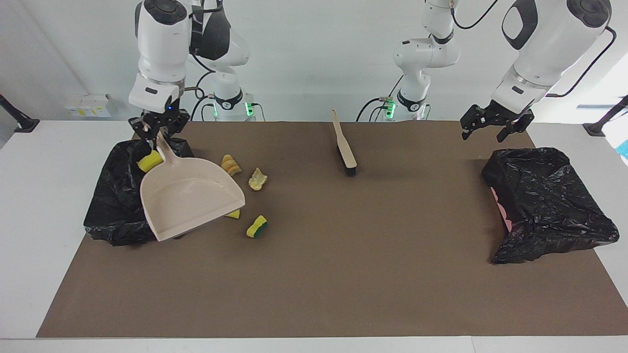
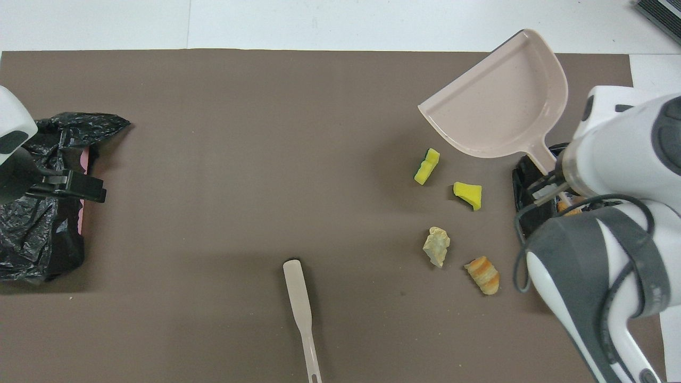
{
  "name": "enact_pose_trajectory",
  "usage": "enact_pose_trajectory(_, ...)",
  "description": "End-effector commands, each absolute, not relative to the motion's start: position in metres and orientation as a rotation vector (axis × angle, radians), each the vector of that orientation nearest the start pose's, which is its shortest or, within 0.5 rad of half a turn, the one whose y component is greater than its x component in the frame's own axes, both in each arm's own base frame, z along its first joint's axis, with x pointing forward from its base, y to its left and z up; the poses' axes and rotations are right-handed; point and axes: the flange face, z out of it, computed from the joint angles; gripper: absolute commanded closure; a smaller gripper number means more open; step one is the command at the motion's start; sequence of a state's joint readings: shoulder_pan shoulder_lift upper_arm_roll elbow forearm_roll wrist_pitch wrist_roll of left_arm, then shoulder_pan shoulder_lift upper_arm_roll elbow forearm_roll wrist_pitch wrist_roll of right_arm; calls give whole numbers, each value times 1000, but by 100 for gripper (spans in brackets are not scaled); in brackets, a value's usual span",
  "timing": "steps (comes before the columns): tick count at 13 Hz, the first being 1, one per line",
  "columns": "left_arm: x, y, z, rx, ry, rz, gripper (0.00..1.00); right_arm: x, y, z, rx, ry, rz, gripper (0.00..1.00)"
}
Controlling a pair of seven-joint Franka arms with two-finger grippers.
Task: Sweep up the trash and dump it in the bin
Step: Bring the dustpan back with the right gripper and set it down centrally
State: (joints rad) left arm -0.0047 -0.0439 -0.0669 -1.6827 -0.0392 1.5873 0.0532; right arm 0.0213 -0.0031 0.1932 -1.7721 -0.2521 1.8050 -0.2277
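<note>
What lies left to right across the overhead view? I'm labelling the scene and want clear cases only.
Black bin bag → brush → green-backed sponge → plain yellow sponge → second bin bag.

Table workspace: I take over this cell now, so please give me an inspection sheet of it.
Surface: brown mat on a white table; no spills seen.
Job's things: four trash scraps on the mat beside the bin; a yellow sponge in that bin; dustpan empty; brush lying on the mat, untouched.
Clutter: second bin at the left arm's end; small white box.
End effectors: right end effector shut on the dustpan's handle, over the bin; left end effector open, waiting by the second bin.
Cables: black cables at the arm bases.
Surroundings: white wall; nothing else seen.
</note>
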Motion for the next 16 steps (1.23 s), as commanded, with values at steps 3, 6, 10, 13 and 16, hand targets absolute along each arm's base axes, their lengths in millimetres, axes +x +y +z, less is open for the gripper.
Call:
enact_pose_trajectory(3, 533, -39, 601, -3159, 207, 75, 0, 593, 199, 532, -3230, -383, -11, 100)
enact_pose_trajectory(6, 533, -39, 601, -3159, 207, 75, 0, 613, 281, 510, -3175, -129, -4, 100)
enact_pose_trajectory(10, 534, -39, 600, -3159, 209, 78, 0, 612, 367, 462, -3127, -3, 82, 100)
enact_pose_trajectory(13, 533, -39, 601, -3159, 207, 75, 0, 600, 427, 405, -3137, 57, 168, 100)
enact_pose_trajectory(16, 533, -39, 601, -3159, 207, 75, 0, 593, 449, 387, -3085, 83, 214, 100)
